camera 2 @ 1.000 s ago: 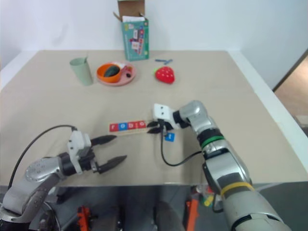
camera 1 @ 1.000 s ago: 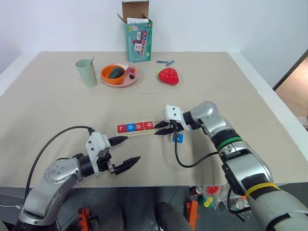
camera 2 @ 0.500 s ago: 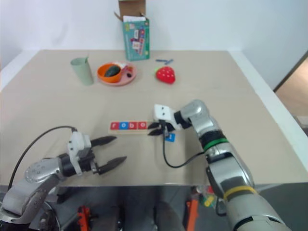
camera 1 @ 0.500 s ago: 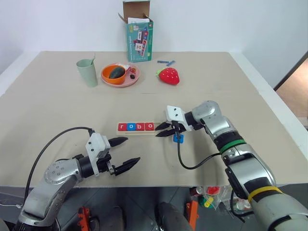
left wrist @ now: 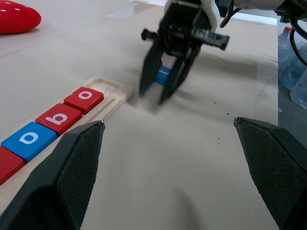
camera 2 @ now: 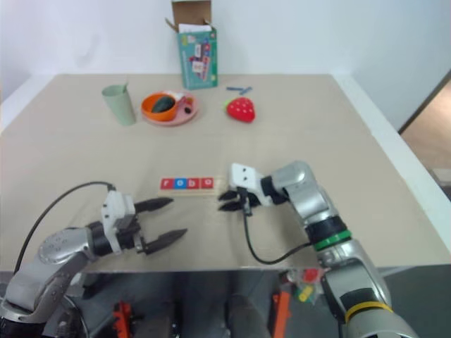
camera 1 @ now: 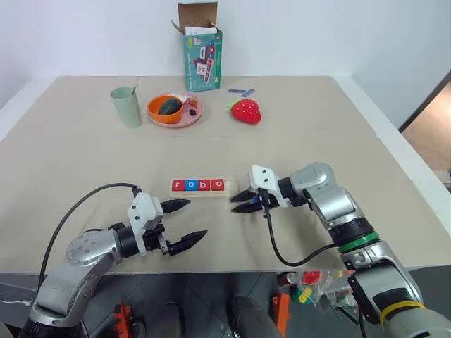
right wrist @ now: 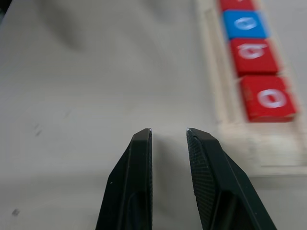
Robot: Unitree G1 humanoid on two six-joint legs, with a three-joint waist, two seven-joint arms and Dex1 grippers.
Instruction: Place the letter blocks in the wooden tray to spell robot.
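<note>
On the tabletop [camera 1: 84, 162], taking the wooden tray [camera 1: 199, 186] as the landmark: well behind it to the left stands a green cup [camera 1: 125, 106] with something thin sticking up from it. Right of the cup, a pink plate [camera 1: 197, 111] carries an orange bowl [camera 1: 165, 108] with a dark rounded thing inside. Farther back stands an open teal box [camera 1: 203, 60] with cards poking out of its top. Behind the tray to the right lie a red strawberry toy [camera 1: 246, 111] and some blue-grey sticks [camera 1: 242, 91].

The tray holds 4 letter blocks [camera 1: 198, 185] in a row, red, blue, red, red, reading r, o, b, o; its right end slot is bare wood.

The left pincer [camera 1: 183, 222] hovers in front of the tray, fingers spread wide and holding nothing. The right pincer [camera 1: 241, 201] sits just right of the tray's end, fingers narrowly apart with nothing between them.

The left wrist view shows a blue block [left wrist: 162, 76] on the tabletop behind the right pincer's fingers, which the head views hide. The right wrist view shows the gap between those fingers, with bare tabletop through it.
</note>
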